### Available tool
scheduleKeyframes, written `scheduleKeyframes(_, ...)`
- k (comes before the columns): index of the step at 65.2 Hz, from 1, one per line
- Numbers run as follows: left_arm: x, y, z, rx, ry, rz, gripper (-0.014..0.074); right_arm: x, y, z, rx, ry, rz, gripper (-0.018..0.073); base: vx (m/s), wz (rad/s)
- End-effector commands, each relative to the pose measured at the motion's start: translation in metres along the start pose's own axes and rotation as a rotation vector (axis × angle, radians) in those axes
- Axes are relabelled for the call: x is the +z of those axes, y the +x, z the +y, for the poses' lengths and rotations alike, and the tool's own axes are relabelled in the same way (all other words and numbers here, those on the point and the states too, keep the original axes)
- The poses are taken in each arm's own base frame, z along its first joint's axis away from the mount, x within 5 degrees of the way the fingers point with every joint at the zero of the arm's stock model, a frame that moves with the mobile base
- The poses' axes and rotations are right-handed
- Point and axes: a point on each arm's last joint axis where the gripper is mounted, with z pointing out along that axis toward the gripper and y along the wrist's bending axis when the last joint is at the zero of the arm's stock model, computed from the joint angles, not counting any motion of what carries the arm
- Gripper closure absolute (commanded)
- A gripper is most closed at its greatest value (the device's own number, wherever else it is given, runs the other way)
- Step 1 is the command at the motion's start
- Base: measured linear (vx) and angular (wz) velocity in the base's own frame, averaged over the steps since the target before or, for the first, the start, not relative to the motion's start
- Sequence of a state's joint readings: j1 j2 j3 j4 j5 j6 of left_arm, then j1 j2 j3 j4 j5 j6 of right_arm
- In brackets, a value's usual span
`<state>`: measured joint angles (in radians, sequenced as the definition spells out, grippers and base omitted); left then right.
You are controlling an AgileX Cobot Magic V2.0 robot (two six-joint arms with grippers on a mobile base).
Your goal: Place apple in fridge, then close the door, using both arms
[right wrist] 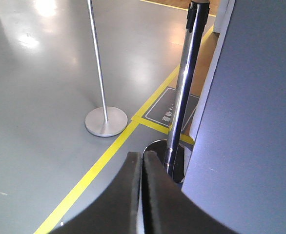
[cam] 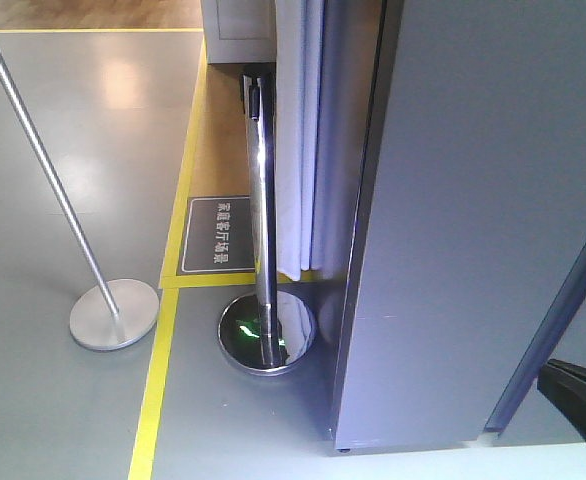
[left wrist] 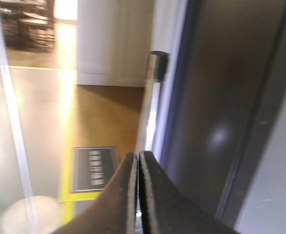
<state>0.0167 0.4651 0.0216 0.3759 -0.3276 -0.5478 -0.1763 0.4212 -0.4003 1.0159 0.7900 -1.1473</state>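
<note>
From where I watched, the scene ran left to right like this. Far left, a matte silver post (cam: 48, 175) leaned on a round flat base on the grey floor (cam: 73, 120). Next, a yellow floor line (cam: 163, 350) ran toward me, with a dark floor sign (cam: 216, 235) beside it. Then a chrome stanchion (cam: 261, 200) stood upright on a mirrored base, just beside the fridge (cam: 473, 220). The fridge filled the right side, tall and upright, showing me only its dark grey outer face; I could not see inside, so no shelf, drawer or bin was visible. The apple was nowhere in any view.

The left tool (left wrist: 138, 168) had its fingers pressed together, holding nothing, with the fridge's dark panel just to its right. The right tool (right wrist: 142, 168) was likewise pinched closed and empty, the fridge wall just to its right too. I judged both arms about equally near.
</note>
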Motion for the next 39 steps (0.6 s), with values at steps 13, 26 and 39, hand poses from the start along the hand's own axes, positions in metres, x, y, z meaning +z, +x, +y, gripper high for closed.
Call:
scheduleKeyframes(13, -0.02, 0.011, 0.009, 0.029, -0.1, 0.025, 0.0605, -0.002, -0.011, -0.002, 0.018, 0.021, -0.056, 0.0561, 0.0, 0.0)
scheduleKeyframes(26, -0.034, 0.013, 0.013, 0.069, -0.157, -0.011, 0.0605, -0.002, -0.011, -0.002, 0.018, 0.021, -0.056, 0.0561, 0.0, 0.0)
scheduleKeyframes(39, -0.039, 0.013, 0.012, 0.11, -0.146, -0.041, 0.0605, -0.002, -0.011, -0.002, 0.018, 0.021, -0.056, 0.0561, 0.0, 0.0)
